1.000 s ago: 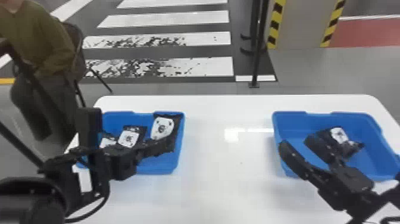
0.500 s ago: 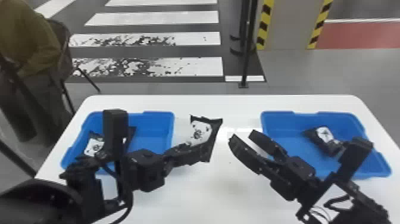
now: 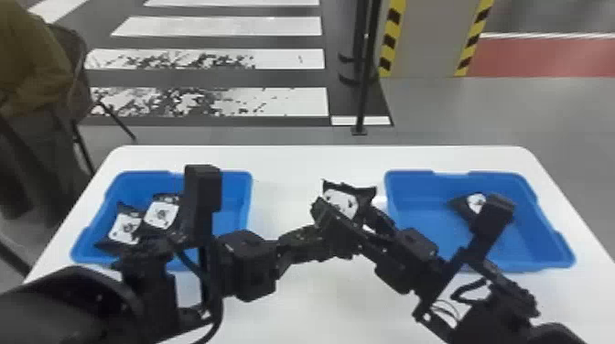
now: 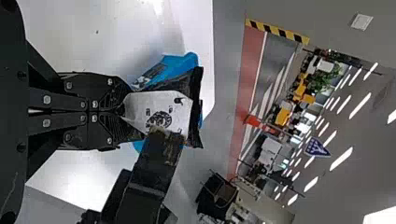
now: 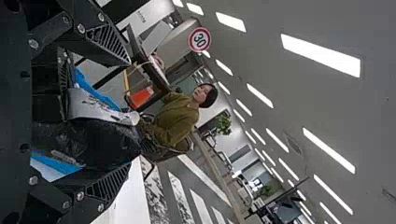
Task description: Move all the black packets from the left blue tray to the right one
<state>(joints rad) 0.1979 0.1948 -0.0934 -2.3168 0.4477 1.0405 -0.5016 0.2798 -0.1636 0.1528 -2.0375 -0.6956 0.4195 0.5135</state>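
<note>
Left gripper: the left gripper (image 3: 304,242) is over the middle of the table (image 3: 297,299), its jaws clenched on a black packet, the two fingers pressed together in the left wrist view.
Held packet: the held packet (image 3: 341,203) sticks out past those fingers between the two trays, its white label facing partly toward the head camera (a dark, crimped edge shows above it).
Right gripper: the right gripper (image 3: 346,211) meets it from the other side, jaws spread wide, one finger on either side of the packet; whether either finger touches it, one cannot tell.
Left blue tray: the left blue tray (image 3: 238,177) contains two labelled packets, one (image 3: 123,228) just beside the other (image 3: 161,213), partly hidden by the left arm.
Right blue tray: the right blue tray (image 3: 409,177) has a packet with a white label (image 3: 475,202) toward its far side, partly covered by the right arm.
</note>
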